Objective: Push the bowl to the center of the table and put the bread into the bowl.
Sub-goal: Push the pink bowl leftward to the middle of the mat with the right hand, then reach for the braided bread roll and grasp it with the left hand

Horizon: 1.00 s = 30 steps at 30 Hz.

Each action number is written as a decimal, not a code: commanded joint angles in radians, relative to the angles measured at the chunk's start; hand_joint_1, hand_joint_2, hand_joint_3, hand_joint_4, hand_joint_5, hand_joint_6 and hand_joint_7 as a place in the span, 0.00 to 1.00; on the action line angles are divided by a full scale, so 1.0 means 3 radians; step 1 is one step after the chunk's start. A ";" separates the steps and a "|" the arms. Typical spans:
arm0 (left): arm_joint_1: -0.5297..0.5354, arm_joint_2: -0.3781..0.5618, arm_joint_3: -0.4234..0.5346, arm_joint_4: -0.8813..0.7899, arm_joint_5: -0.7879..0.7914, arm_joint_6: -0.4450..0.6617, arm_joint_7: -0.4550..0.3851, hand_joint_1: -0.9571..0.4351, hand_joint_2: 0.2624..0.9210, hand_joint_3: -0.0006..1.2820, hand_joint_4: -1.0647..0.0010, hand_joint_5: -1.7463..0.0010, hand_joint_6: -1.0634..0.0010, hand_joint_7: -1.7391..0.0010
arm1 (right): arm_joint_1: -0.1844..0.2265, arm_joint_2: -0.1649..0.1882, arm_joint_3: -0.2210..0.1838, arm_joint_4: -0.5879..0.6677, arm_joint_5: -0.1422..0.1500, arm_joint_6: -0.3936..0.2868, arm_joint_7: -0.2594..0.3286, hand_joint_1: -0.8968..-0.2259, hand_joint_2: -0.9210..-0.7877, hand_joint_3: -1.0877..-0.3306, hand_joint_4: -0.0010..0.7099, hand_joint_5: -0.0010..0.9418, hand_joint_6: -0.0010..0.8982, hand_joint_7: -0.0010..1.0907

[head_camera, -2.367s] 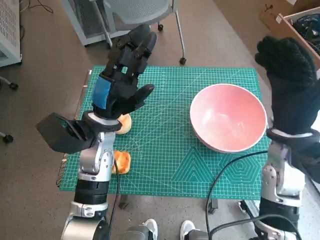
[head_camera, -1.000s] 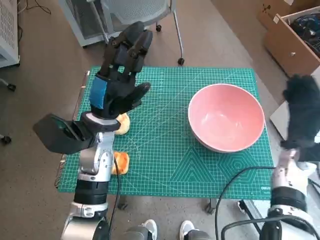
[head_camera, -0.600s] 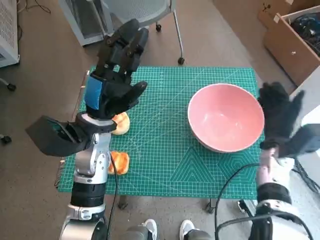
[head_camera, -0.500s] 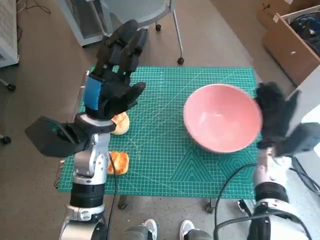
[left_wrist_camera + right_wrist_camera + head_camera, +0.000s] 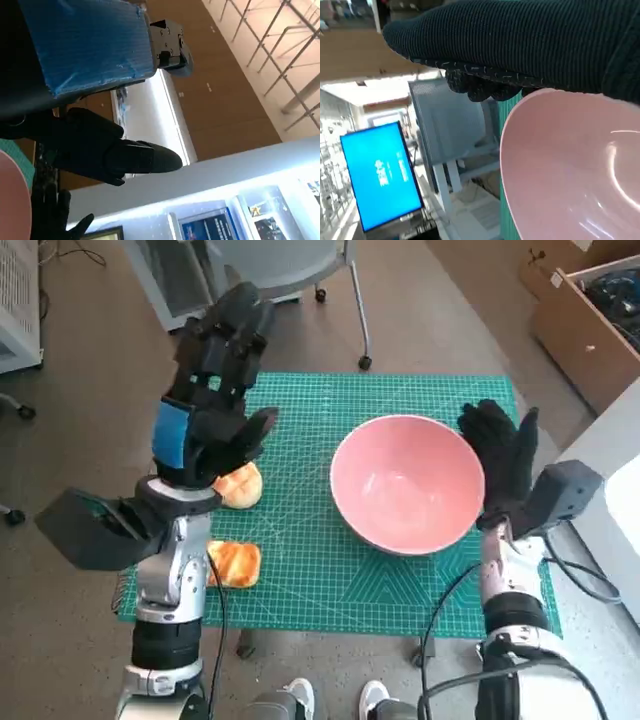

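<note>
A green cutting mat covers the surface; around it is brown floor, an office chair and a cardboard box. The pink bowl stands near the mat's middle, and the right hand pushes sideways against its right side. Two bread pieces lie beside the left arm. The left hand hovers with its fingers apart, holding nothing. Only the right wrist view shows a blue screen.
</note>
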 commanded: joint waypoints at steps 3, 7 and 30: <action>0.0060 0.0028 0.0016 -0.0053 0.0011 -0.0030 0.0000 0.32 0.99 0.24 1.00 0.85 1.00 0.63 | -0.0059 0.0108 -0.0011 0.0061 -0.0004 0.0123 -0.0026 0.53 0.00 0.45 0.38 0.02 0.22 0.31; 0.0076 0.0036 0.0029 -0.0061 -0.0002 -0.0035 -0.0010 0.32 0.99 0.24 1.00 0.85 1.00 0.63 | -0.0107 0.0183 -0.0001 0.0038 -0.0007 0.0116 -0.0014 0.54 0.00 0.43 0.37 0.01 0.21 0.31; 0.0149 0.0024 0.0021 -0.0127 0.0056 -0.0001 0.0085 0.34 0.99 0.25 1.00 0.85 1.00 0.64 | -0.0186 0.0191 0.0026 -0.0012 -0.0037 0.0114 -0.0006 0.57 0.00 0.40 0.36 0.01 0.16 0.34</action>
